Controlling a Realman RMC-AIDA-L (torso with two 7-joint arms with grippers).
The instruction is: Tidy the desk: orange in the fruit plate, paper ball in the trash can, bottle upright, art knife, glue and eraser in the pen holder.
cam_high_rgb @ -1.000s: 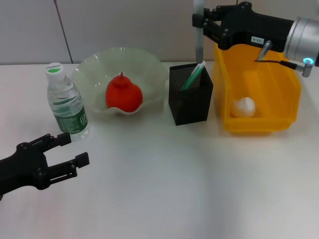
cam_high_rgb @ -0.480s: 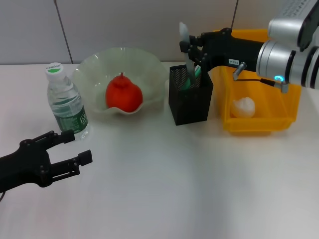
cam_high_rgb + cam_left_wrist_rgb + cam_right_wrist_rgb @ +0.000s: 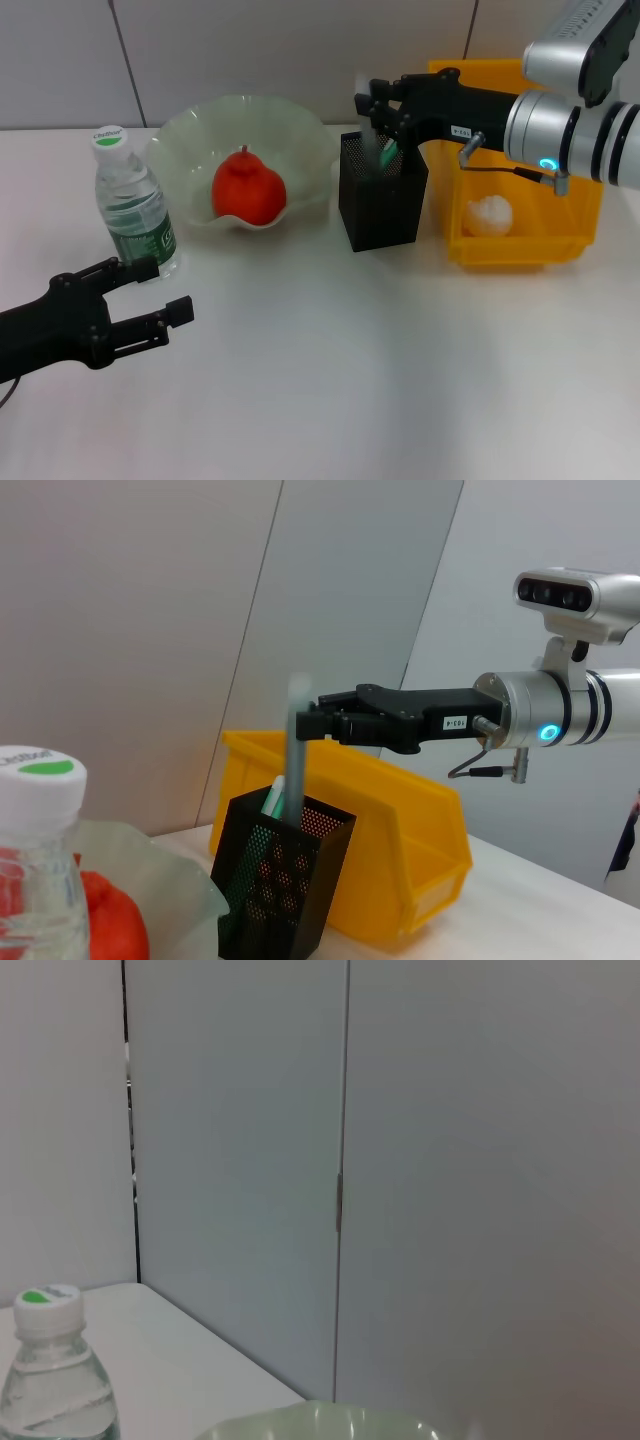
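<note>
My right gripper hovers just over the black mesh pen holder, shut on a slim grey art knife whose lower end stands inside the holder. A green-and-white stick leans in the holder too. The orange lies in the pale green fruit plate. The paper ball lies in the yellow trash can. The bottle stands upright at the left. My left gripper is open and empty, well above the table just in front of the bottle. The eraser is out of view.
The plate, pen holder and trash can stand in a row along the back, close to the grey wall. In the left wrist view the bottle cap, pen holder and trash can show, with the right gripper above the holder.
My right gripper has come down and to the left with the art knife, from high above the holder until the knife's lower end is in it. My left gripper crept slightly to the right.
</note>
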